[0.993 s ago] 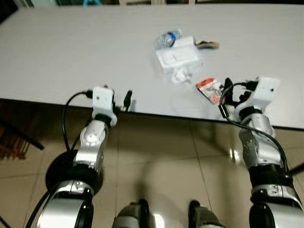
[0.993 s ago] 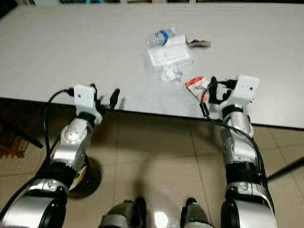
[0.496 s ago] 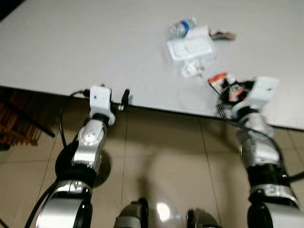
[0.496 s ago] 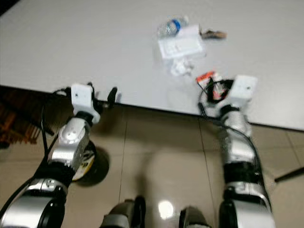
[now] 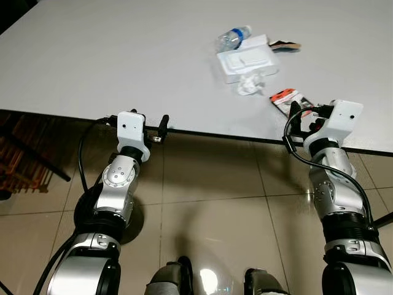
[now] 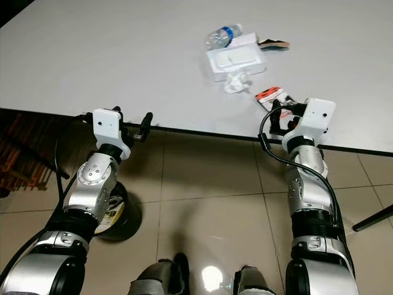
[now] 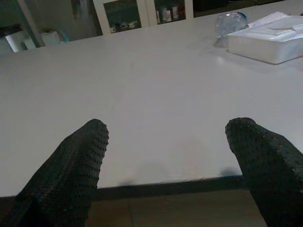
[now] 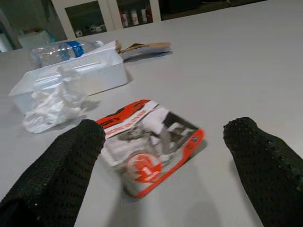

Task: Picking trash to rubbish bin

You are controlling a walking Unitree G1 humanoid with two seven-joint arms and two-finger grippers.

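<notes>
A red and white snack wrapper (image 5: 288,98) lies flat near the white table's front edge (image 5: 215,133). My right gripper (image 5: 305,115) stands open just short of it, and in the right wrist view the wrapper (image 8: 151,146) lies between and slightly ahead of the two fingertips. Beyond it sit a crumpled tissue (image 5: 249,86), a white foam box (image 5: 247,61), a clear plastic bottle (image 5: 233,38) and a brown wrapper (image 5: 285,44). At the table's edge further left, my left gripper (image 5: 141,121) is open with nothing between its fingers (image 7: 80,156).
The table top (image 5: 110,55) is bare on the left. Below the edge is a tiled floor (image 5: 209,203) with a dark round object (image 6: 120,212) under my left arm. Wooden slats (image 5: 18,160) stand at the far left.
The head camera has shifted and the picture has sharpened. My right gripper has drawn back a little, so the wrapper now lies just ahead of its fingers. The trash has not moved.
</notes>
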